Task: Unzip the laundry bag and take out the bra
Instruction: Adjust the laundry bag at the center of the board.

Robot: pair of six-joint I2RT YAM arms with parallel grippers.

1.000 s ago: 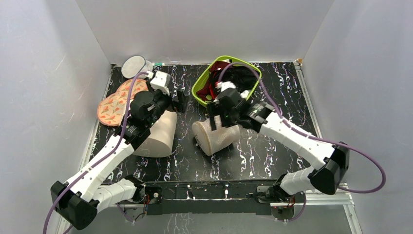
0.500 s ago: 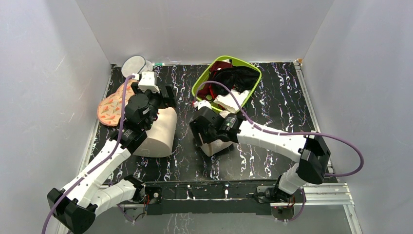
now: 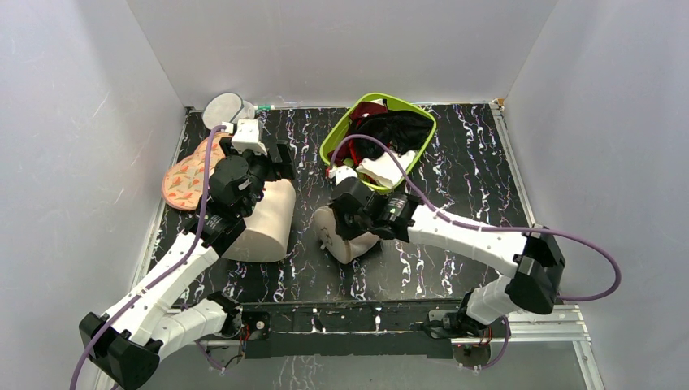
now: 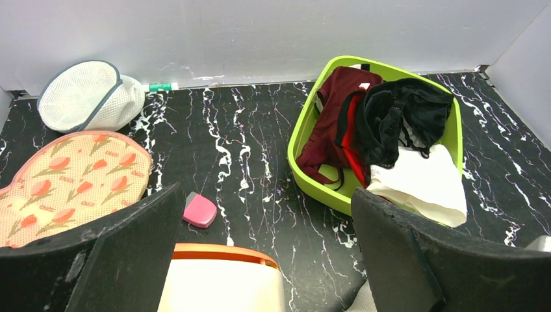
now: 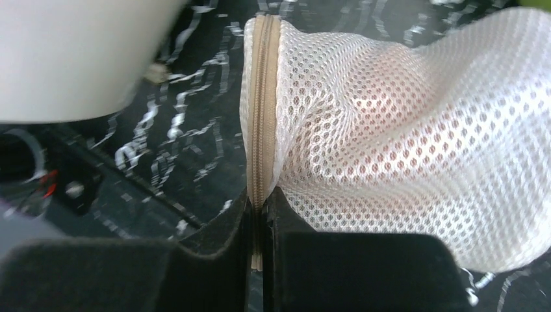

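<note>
laundry bag (image 5: 403, 130), zip rim (image 5: 260, 97) pinched in right hand (image 5: 256, 209), left hand (image 4: 265, 201) gaping, well apart

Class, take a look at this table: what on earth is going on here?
The right pincer is shut on the zip of the small white mesh laundry bag lying mid-table. The zip looks closed, so nothing is out yet. The left pincer hangs open above the big cream cylinder, holding nothing.
</note>
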